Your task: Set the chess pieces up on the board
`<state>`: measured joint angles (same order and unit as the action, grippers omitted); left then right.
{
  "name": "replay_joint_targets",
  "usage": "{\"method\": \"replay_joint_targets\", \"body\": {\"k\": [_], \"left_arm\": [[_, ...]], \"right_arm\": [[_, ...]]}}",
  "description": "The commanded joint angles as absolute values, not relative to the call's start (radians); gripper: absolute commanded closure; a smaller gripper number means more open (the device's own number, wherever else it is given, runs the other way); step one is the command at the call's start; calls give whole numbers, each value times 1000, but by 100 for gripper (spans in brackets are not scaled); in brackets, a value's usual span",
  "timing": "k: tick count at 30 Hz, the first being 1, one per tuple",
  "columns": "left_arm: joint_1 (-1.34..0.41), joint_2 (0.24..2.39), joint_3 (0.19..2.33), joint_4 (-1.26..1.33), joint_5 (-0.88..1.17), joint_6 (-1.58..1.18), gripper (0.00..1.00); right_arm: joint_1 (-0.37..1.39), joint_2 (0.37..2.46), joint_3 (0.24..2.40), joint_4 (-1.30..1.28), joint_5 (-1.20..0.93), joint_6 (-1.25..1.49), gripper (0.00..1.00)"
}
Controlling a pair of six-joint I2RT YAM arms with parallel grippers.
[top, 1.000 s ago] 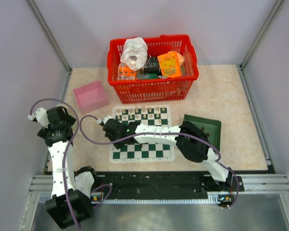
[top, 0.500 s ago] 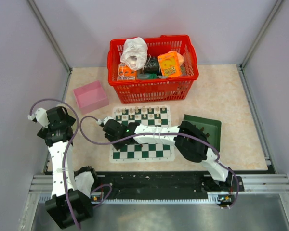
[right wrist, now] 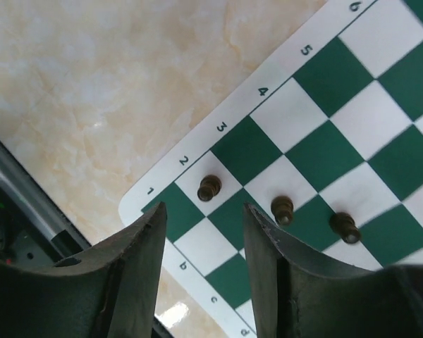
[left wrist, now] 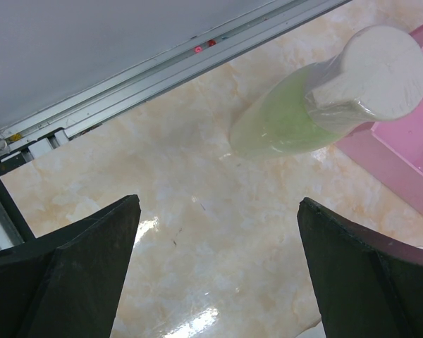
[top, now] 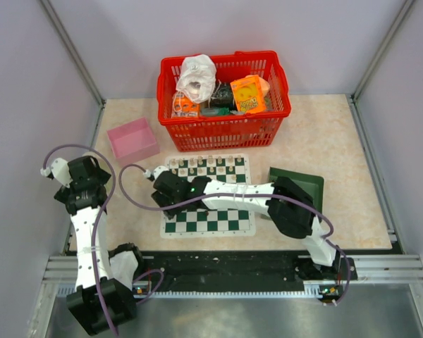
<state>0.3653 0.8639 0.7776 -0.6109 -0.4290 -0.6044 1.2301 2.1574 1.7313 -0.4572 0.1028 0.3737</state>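
Right gripper (right wrist: 204, 211) empty over the board, dark pawns just ahead of its fingers.

The chess pieces (right wrist: 209, 187) in view are three tiny dark brown pawns with round heads. They stand upright, one of them in the row marked 2 on the board (top: 211, 222), which lies flat at mid-bench close to the near edge. The end pawn stands just beyond the gap between the fingers, untouched. The other two stand off to one side of it. The jaws are moderately parted and grip nothing. The right arm stretches low from the bench's near right corner across the board, its wrist over the board's side that faces the left edge. The left gripper (left wrist: 218, 204) is spread wide and empty above bare bench by the left edge, near a green bottle (left wrist: 296, 113) and a pink tray (left wrist: 402, 155). Its arm is folded upright.
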Motion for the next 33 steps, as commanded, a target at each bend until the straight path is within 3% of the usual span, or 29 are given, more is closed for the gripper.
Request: {"method": "replay_joint_targets", "body": {"k": [1, 7, 15, 22, 33], "left_arm": [[371, 844, 821, -618, -437, -615, 1], [371, 844, 824, -617, -425, -609, 1], [371, 848, 819, -583, -368, -586, 1], [371, 845, 813, -571, -338, -571, 1], [371, 848, 804, -560, -322, -566, 1]], "right_arm": [[1229, 1970, 1674, -370, 141, 374, 50], [1169, 1800, 1507, -334, 230, 380, 49], [892, 1640, 1264, -318, 181, 439, 50], [729, 1667, 1186, -318, 124, 428, 56], [693, 1808, 1232, -304, 112, 397, 62]]}}
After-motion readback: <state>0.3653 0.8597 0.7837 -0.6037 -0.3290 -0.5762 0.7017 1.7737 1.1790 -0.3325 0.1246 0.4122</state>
